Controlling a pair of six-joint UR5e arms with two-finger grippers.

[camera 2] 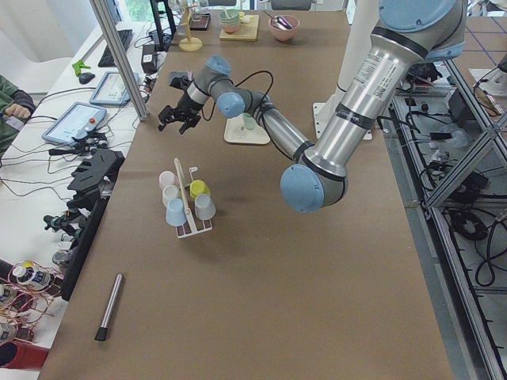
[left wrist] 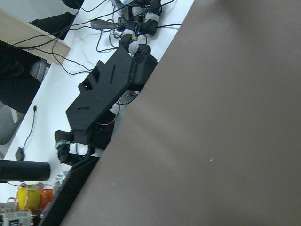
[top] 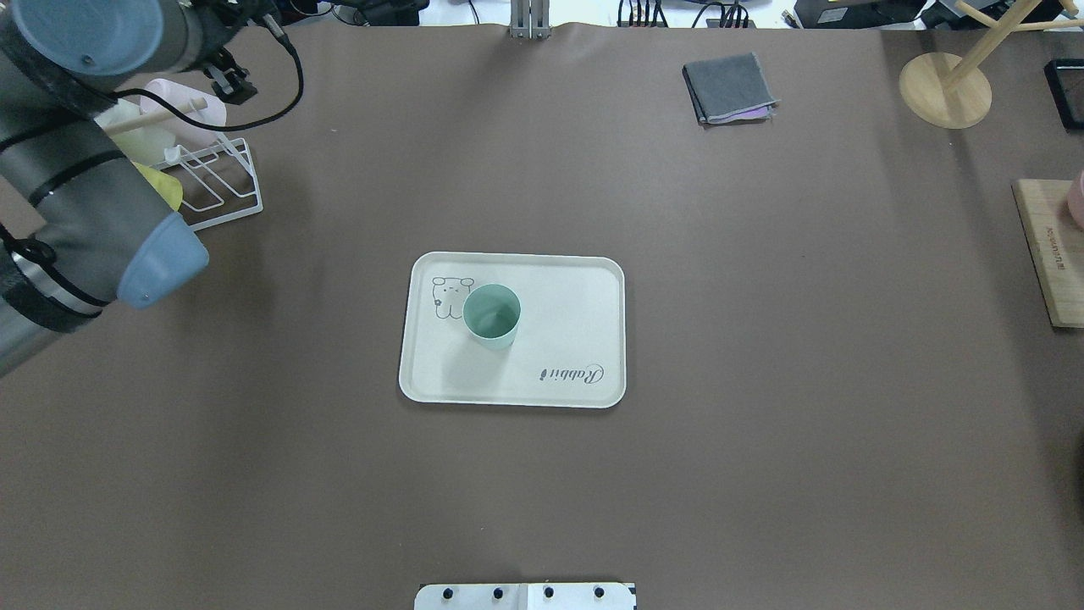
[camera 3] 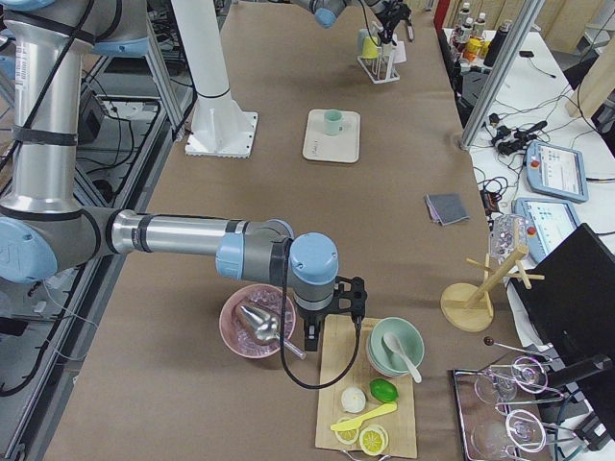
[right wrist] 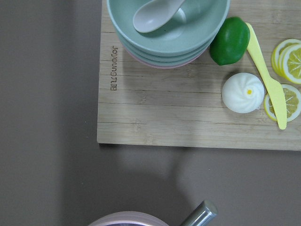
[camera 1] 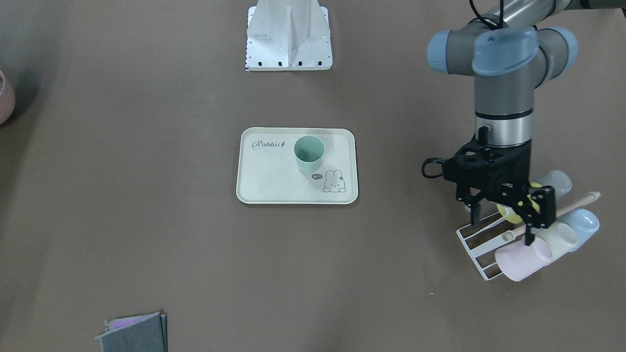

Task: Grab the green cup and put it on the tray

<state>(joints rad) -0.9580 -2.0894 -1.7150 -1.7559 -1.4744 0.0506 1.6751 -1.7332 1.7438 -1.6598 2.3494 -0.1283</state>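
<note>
Standing upright and mouth up on the tray (camera 1: 274, 181), at the middle of the desk: green cup (camera 1: 309, 152), set between the "Rabbit" script and the bunny drawing, inside the rim, touched by neither arm. Hanging beside the white wire cup rack (camera 1: 477, 247), on its tray side, near the desk corner on the robot's left at the operators' edge: left gripper (camera 1: 503, 222), fingers spread apart, grasping nothing, fingertips well above the desk and clear of a pink cup (camera 1: 521, 259) lying on the rack. Lodged on the same rack: pale blue, whitish and yellow-green cups along a wooden rod. Pointing down at the desk's right end, between a pink bowl (camera 3: 245, 331) and a wooden board (right wrist: 188, 117): right gripper (camera 3: 309, 338); open, holding nothing. Laid out on the board: stacked bowls (right wrist: 164, 28) with a spoon, a lime (right wrist: 229, 41), a white bun, a yellow knife, lemon slices. Lying near the operators' edge, toward the right end: folded grey cloth (camera 1: 134, 335).
</note>
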